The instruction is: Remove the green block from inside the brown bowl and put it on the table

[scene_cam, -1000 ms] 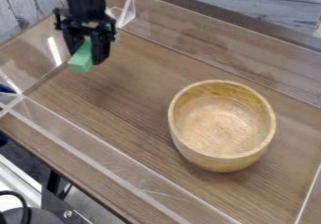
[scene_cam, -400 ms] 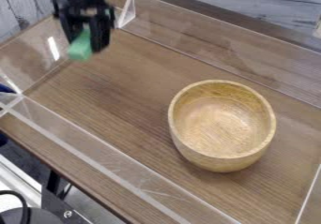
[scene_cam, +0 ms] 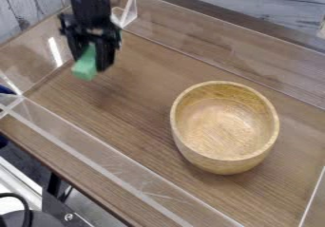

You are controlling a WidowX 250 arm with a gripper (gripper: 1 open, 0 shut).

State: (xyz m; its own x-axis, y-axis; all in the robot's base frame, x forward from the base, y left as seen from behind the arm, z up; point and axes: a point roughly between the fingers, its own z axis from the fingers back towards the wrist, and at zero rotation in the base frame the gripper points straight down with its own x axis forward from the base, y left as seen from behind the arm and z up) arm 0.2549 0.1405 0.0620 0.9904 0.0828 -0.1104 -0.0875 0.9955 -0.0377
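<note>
My gripper (scene_cam: 87, 64) hangs over the far left part of the table (scene_cam: 140, 103), pointing straight down. Its black fingers are shut on the green block (scene_cam: 86, 65), a small bright green bar held just above the wood. The brown bowl (scene_cam: 225, 126) stands empty at the right, well apart from the gripper. I cannot tell whether the block's lower end touches the table.
Low clear acrylic walls (scene_cam: 76, 160) run along the table's front, left and back edges. A small clear upright piece (scene_cam: 128, 9) stands behind the gripper at the back wall. Bare wood lies between the gripper and the bowl.
The gripper with the green block has shifted only slightly, a little lower and toward the front than half a second ago. The bowl has not moved.
</note>
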